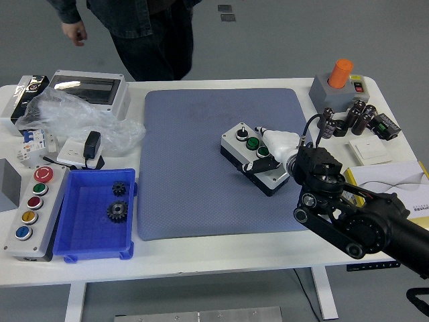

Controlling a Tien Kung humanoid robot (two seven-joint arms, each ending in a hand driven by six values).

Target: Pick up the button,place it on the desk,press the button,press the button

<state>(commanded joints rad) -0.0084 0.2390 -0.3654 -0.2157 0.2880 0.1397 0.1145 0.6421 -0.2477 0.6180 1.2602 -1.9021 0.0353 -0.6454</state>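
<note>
i see the button box (256, 158) lying tilted on the blue-grey mat (201, 161), directly under my right hand (276, 149), whose white finger lies along its right long side while a dark finger lies across its top; i cannot tell if they clamp it. beyond the hand, a person (137, 30) stands at the far edge of the surface (221, 251).

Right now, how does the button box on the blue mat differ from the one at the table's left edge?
The button box on the mat lies at an angle, with three controls showing, two of them green; the right hand is on it. The left-edge button box is longer, nearly square to the table, untouched, with five buttons: red mushroom, green, red, yellow, blue. Both are grey boxes with dark bases.
</note>
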